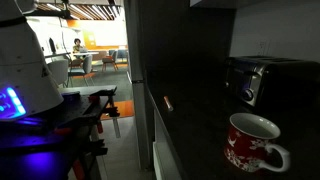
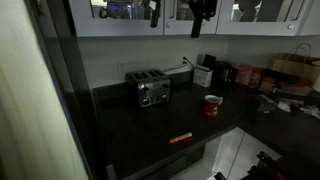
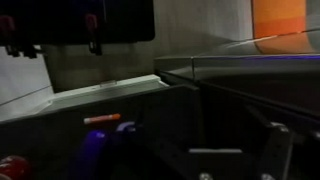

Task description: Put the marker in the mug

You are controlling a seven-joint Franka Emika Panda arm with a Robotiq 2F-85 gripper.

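The marker [image 2: 181, 139], a short orange-red stick, lies flat on the dark counter near its front edge. It also shows in an exterior view [image 1: 167, 103] and in the wrist view [image 3: 100, 119]. The red mug [image 2: 213, 104] with a white pattern stands upright on the counter, well apart from the marker. It is large in an exterior view [image 1: 255, 145], and only its edge shows in the wrist view [image 3: 10, 166]. My gripper [image 3: 215, 122] is a dark shape in the wrist view, far from both. Its fingers look spread with nothing between them.
A dark toaster [image 2: 152, 90] stands at the back of the counter, behind the mug in an exterior view [image 1: 250, 80]. Boxes, jars and a paper bag [image 2: 292, 70] crowd the far end. Cabinets hang above. The robot's white body [image 1: 25, 60] with a blue light stands beside the counter.
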